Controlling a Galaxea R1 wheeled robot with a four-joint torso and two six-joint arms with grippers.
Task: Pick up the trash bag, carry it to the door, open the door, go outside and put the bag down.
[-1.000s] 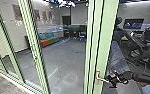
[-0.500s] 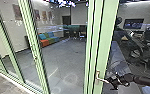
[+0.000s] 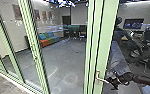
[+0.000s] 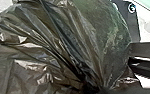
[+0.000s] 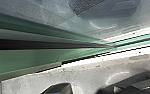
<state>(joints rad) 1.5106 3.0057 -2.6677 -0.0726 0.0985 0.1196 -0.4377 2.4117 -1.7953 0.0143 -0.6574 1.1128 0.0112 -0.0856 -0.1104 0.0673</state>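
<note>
Left: trash bag [image 4: 66, 42], neck gathered in my left hand [image 4: 92, 88]; pickup, carry done. Centre: green-framed door [image 3: 104, 42], seemingly closed; opening, bag set-down left. Right: my right hand [image 3: 111, 81] beside door handle [image 3: 98, 77], grip state indeterminable.

In the head view, the right arm [image 3: 146, 79] reaches in from four o'clock, nearly level, its gripper [image 3: 112, 82] pointing toward nine.

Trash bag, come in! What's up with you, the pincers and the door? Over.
Right pincer by door handle. Trash bag bunched at left wrist, grip unclear. Green-framed door ahead.
</note>
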